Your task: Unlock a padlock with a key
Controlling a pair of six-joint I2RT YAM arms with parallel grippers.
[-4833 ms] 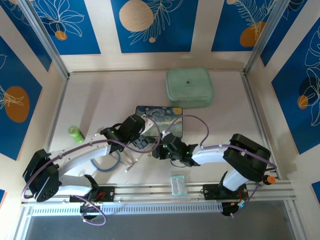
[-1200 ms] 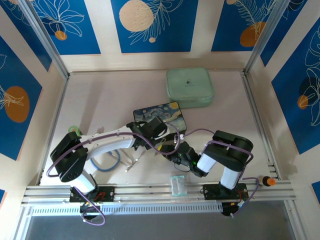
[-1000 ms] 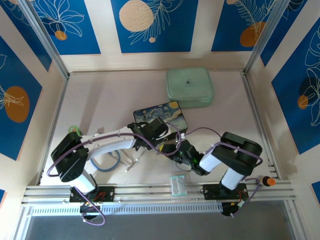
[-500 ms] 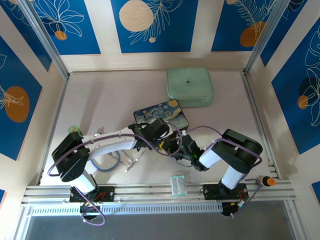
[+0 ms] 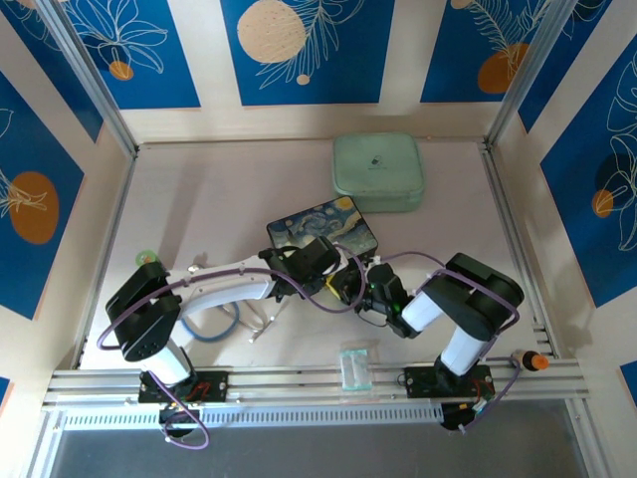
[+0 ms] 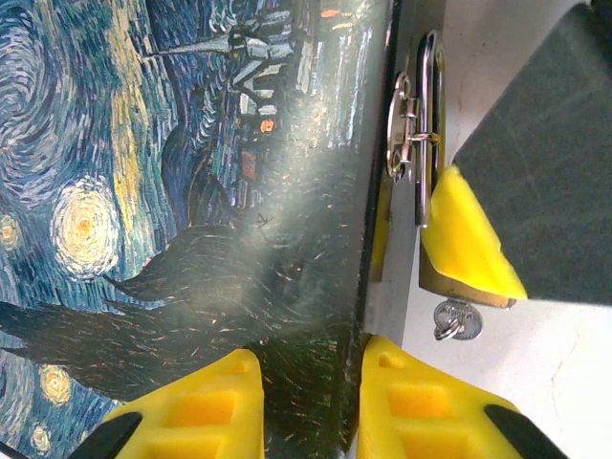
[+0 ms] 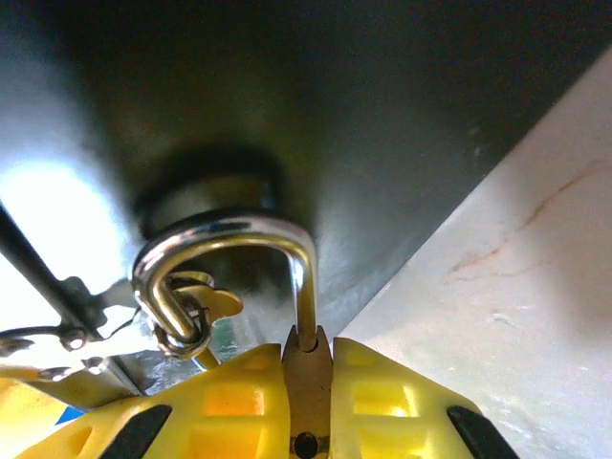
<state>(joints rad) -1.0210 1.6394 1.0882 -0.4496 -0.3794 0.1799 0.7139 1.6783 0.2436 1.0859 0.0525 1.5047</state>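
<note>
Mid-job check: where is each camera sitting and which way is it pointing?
Top external: above and behind the robot, looking down at the table; left arm and right arm meet at the painted box.
Left wrist: looks down on the box lid and clasp; left gripper along the bottom.
Right wrist: close in, facing the box front; right gripper clamps the padlock.
Shared: both wrist views catch the shackle hooked in the clasp.

A pale marbled table [image 5: 199, 189] is spread beneath the right gripper; beyond it, cream walls [image 5: 204, 60] are hung with blue leaf-patterned panels [image 5: 348, 75].
</note>
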